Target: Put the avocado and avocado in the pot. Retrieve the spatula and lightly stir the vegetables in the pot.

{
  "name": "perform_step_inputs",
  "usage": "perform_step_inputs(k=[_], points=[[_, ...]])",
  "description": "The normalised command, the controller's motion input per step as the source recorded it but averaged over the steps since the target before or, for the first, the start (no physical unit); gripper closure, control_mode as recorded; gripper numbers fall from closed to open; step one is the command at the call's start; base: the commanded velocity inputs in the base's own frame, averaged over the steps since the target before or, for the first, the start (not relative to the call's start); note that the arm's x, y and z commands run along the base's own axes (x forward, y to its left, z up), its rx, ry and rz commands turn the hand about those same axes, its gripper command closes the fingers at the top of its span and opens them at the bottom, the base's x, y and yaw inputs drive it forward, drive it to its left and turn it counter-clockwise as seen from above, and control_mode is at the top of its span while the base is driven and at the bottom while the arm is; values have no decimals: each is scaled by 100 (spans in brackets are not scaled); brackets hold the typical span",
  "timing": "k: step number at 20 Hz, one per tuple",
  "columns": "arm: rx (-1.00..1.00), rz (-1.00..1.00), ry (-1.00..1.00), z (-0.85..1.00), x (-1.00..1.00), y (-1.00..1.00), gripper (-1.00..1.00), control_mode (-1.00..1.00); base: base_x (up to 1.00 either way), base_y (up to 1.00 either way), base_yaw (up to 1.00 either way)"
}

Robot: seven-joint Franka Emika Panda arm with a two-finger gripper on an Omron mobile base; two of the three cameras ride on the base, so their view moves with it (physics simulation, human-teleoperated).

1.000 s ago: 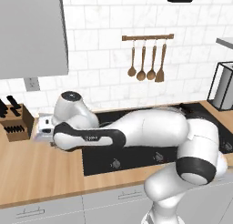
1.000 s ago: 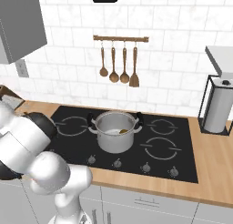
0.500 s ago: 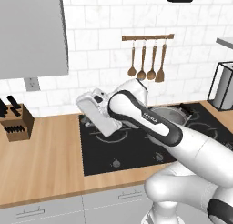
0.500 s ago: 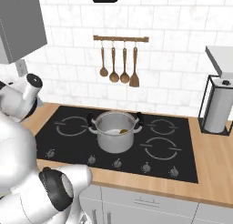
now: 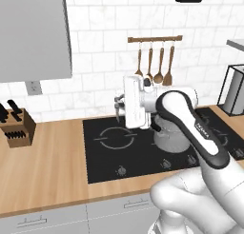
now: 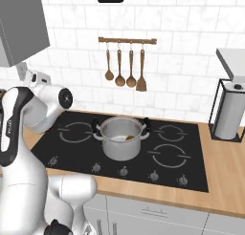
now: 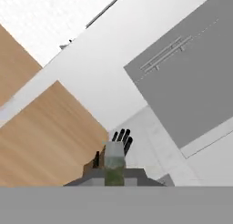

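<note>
Pinching what looks like an olive-brown avocado (image 7: 113,161), the claw (image 5: 117,104) hangs above the hob's rear-left burner, fingers pointing toward 9 o'clock at the knife block (image 5: 18,128) on the counter (image 5: 47,166). The pot (image 6: 120,142) sits mid-hob at roughly 4 o'clock from the claw in the left base view, with another small lump (image 6: 128,137) inside; the drop needs a swing rightward over its rim.

The white arm reaches forward at mid height, its forearm bent across toward the left. The hand lies horizontal, pointing left, and the gripper (image 5: 117,104) has its dark fingers closed on the avocado (image 7: 114,160).
</note>
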Motion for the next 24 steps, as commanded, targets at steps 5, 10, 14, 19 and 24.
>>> perform_step_inputs(k=[5,10,14,19,24], points=[[46,-50,46,47,0,-77,100,-100,0,0,0],[31,-56,38,35,2,-81,100,-100,0,0,0],[12,-64,5,27,19,-70,100,-100,0,0,0],[18,-58,3,16,25,-69,100,-100,0,0,0],[12,-48,-5,0,47,-52,100,-100,0,0,0]])
